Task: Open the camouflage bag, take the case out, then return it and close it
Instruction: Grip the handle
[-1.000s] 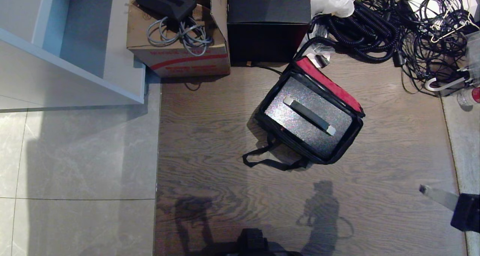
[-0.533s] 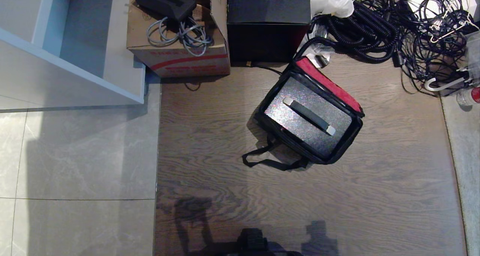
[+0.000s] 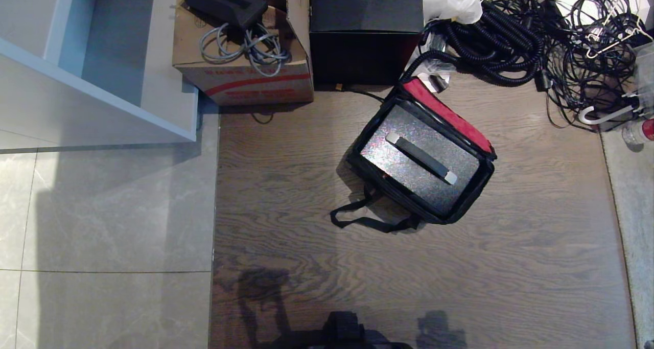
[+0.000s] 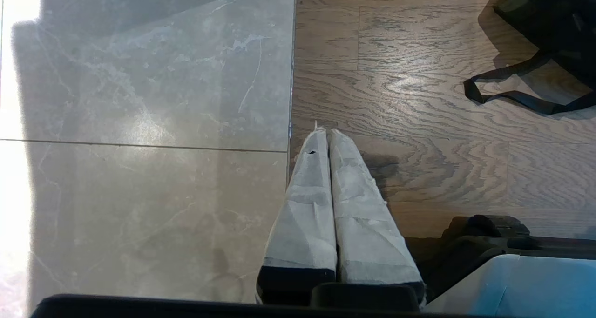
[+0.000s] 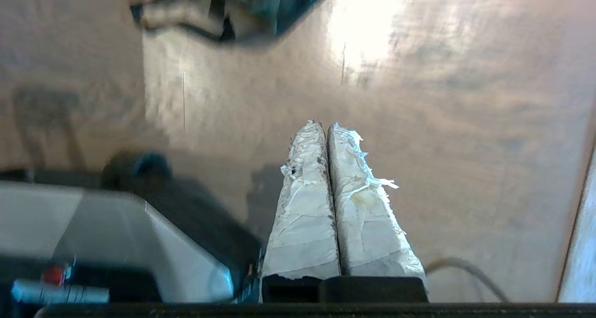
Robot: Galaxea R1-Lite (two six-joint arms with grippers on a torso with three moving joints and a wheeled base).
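Observation:
The camouflage bag point(image 3: 480, 185) stands open on the wooden floor in the head view, its red-lined lid point(image 3: 447, 115) folded back toward the cables. Inside it sits the case point(image 3: 393, 157), glittery black, with a black strap handle point(image 3: 421, 157) on top. A loose bag strap point(image 3: 357, 218) lies on the floor in front. Neither arm shows in the head view. My left gripper point(image 4: 324, 132) hangs shut and empty over the seam between tile and wood, the bag's strap point(image 4: 507, 97) far off. My right gripper point(image 5: 322, 126) is shut and empty above bare wood floor.
Behind the bag stand a brown cardboard box point(image 3: 245, 78) with grey cables, a larger black box point(image 3: 365, 37) and a heap of black cables point(image 3: 531, 32). A white cabinet point(image 3: 97, 63) fills the far left. My own base point(image 3: 347, 333) shows at the near edge.
The right arm, seen at the head view's right edge a second ago, has pulled back out of that view. Bag and case have not moved.

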